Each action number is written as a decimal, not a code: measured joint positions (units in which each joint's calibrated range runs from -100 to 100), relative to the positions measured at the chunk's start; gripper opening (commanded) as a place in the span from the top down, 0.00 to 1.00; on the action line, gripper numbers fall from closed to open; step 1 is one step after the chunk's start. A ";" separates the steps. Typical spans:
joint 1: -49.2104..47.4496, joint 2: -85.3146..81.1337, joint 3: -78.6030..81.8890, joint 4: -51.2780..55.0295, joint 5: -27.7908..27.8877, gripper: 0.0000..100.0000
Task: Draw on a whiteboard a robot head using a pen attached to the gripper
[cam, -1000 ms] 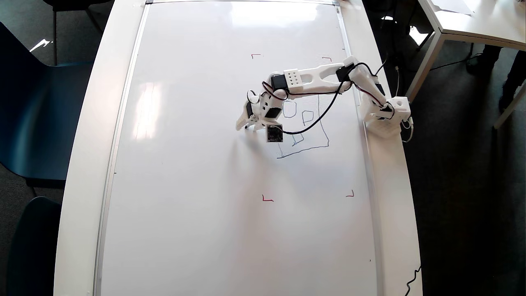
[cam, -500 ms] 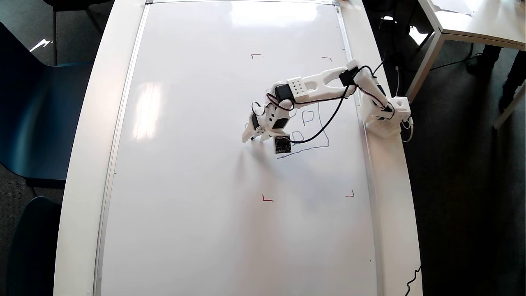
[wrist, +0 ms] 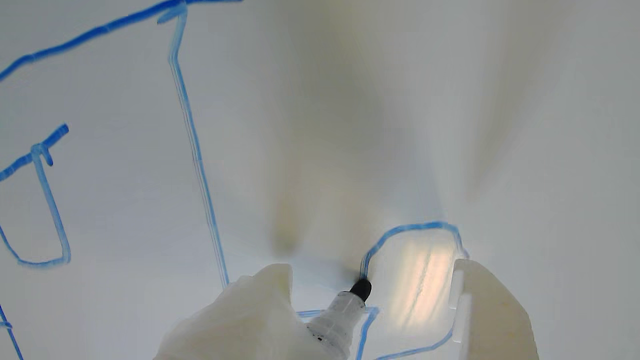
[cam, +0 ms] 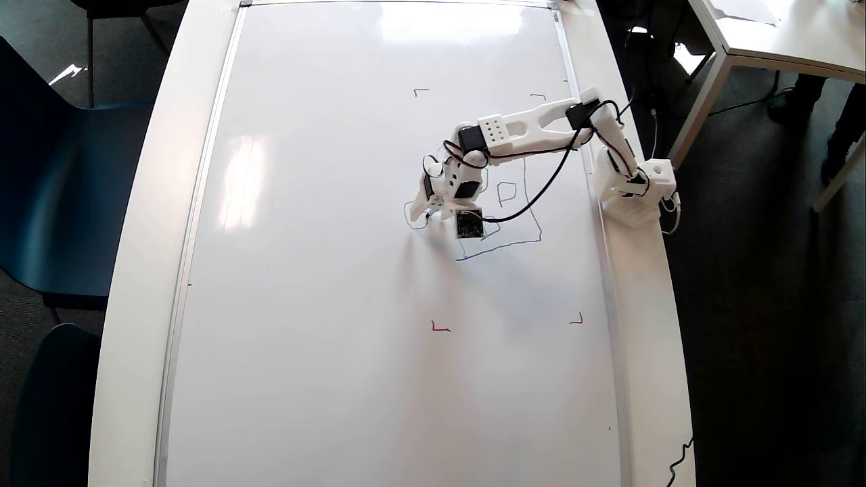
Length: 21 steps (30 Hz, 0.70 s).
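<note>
Pen (wrist: 350,300) tip touches the whiteboard (cam: 325,284), nearly closing the small loop beside the robot head (cam: 504,223), near the board's middle. Pincer (wrist: 370,295) stands apart around the pen. Next, join the loop's ends gently.

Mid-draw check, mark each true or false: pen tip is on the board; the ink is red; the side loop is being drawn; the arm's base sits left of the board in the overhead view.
1. The pen tip touches the whiteboard. True.
2. The ink is red. False: the robot head lines are blue.
3. The tip sits on the small side loop. True.
4. The arm's base is left of the board. False: it stands at the right edge in the overhead view.
</note>
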 measured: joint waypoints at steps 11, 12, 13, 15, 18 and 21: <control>2.49 0.00 -0.09 -0.93 0.11 0.78; 2.56 0.00 -0.09 -0.93 0.11 0.78; 2.56 0.00 -0.09 -0.93 0.11 0.78; 2.49 0.00 -0.27 -0.93 0.11 0.78; 2.41 -0.08 -0.55 -0.93 0.11 0.78; 2.41 -0.42 -0.55 -0.93 0.11 0.78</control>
